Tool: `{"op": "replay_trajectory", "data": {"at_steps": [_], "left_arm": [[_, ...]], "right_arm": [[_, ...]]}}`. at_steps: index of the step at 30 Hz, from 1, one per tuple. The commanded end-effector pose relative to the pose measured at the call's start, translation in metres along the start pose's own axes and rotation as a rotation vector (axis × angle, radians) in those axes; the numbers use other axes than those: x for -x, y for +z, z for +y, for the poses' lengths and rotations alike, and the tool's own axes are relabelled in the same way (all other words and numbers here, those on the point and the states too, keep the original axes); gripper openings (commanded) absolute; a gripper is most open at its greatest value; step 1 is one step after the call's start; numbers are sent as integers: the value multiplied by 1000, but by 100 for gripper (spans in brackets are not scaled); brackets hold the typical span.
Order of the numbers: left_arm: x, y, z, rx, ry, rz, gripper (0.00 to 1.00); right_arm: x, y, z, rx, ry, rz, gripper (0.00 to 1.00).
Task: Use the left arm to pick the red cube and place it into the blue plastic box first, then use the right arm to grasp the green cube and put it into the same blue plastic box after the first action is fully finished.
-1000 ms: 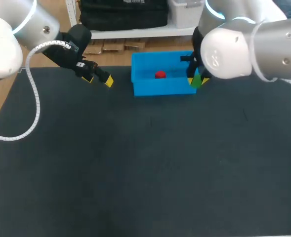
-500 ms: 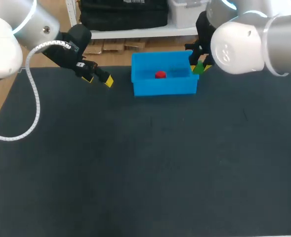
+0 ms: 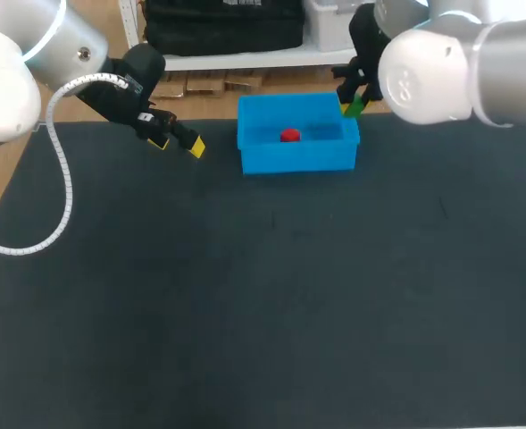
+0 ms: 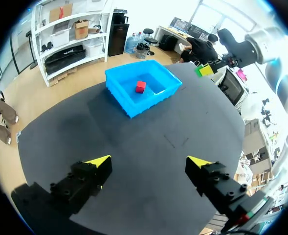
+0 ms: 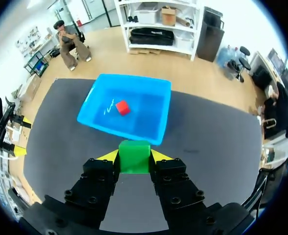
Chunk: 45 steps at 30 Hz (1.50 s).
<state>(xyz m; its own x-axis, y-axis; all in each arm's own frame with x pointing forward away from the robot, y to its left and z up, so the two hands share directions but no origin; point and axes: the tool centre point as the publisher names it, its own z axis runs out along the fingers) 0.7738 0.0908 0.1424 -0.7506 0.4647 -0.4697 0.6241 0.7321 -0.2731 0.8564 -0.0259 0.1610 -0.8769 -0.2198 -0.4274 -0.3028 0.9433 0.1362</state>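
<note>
i find no writing, label, number or sign that i can read: the blue plastic box (image 3: pixel 298 159), the red cube (image 3: pixel 289 136), the green cube (image 5: pixel 134 156) and the dark table (image 3: pixel 263 295) show plain faces. a small pale patch on my left gripper (image 3: pixel 178 145), at about 9 o'clock from the box, is too small to make out.

Head overhead; wrists oblique; all share blue box (image 3: pixel 298 159).

Bright, even indoor light; shadows faint.
Dark bench (image 3: pixel 263 295) evenly lit; pale shell of the right arm (image 3: pixel 441 63) gleams; white glare washes the wrist views' far background.
</note>
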Motion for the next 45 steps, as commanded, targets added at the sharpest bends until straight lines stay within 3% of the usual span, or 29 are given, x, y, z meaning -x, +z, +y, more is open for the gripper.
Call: {"op": "replay_trajectory", "data": {"at_steps": [1,12,39,45], "left_arm": [[-2,0,0,-2,2,-6,100],[-2,0,0,-2,2,-6,100],[-2,0,0,-2,2,-6,100],[-2,0,0,-2,2,-6,100]], "right_arm": [[12,8,1,11,-11,-4,0],[31,22,1,53,-78,-73,0],[65,52,4,105,-173,-126,0],[69,60,6,169,-210,-149,0]]}}
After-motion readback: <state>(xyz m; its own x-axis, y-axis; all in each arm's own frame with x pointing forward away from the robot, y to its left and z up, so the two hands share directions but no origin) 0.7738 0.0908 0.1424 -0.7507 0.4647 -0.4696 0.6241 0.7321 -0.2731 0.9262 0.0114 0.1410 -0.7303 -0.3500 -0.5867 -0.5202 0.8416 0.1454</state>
